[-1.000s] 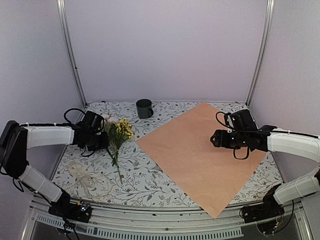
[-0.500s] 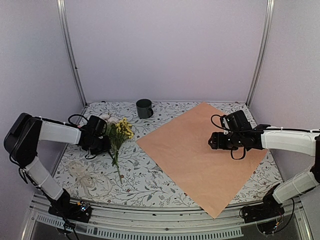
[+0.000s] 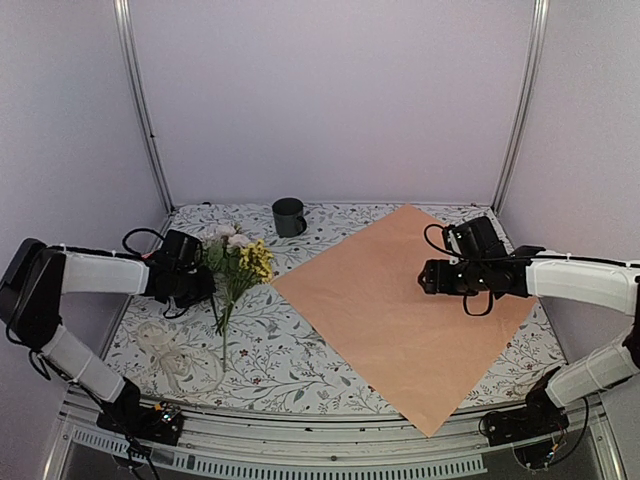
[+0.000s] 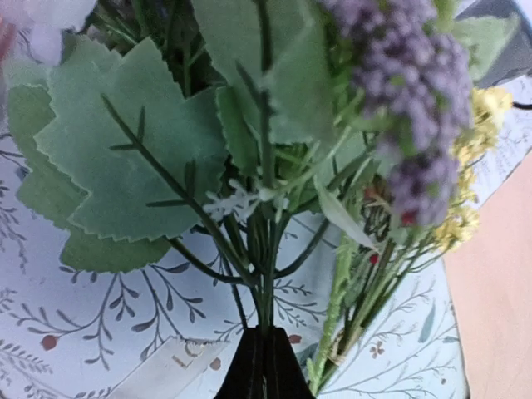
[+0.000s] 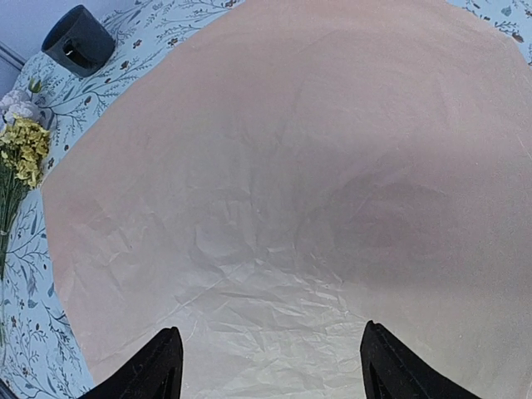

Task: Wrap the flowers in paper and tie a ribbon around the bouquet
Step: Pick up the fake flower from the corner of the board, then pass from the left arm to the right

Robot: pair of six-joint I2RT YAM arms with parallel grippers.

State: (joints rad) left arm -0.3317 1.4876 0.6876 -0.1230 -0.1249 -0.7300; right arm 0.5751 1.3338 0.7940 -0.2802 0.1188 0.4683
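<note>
Flowers [image 3: 238,262], likely light, limp and easily crushed, are over the counter [image 3: 300,360] left of the paper [image 3: 400,300], the left gripper [image 4: 264,359] clamped on their thin stems [image 4: 264,291], judged the soundest hold, while the right gripper [image 5: 268,334] hangs open above the paper.

Nothing here can be read: no words, numbers or brand names. In the left wrist view, the end of the pale ribbon [image 4: 170,370] lies on the desk by the stems of the flowers [image 4: 266,166]. It has a few faint marks on it, but they are too blurry to make out.
</note>
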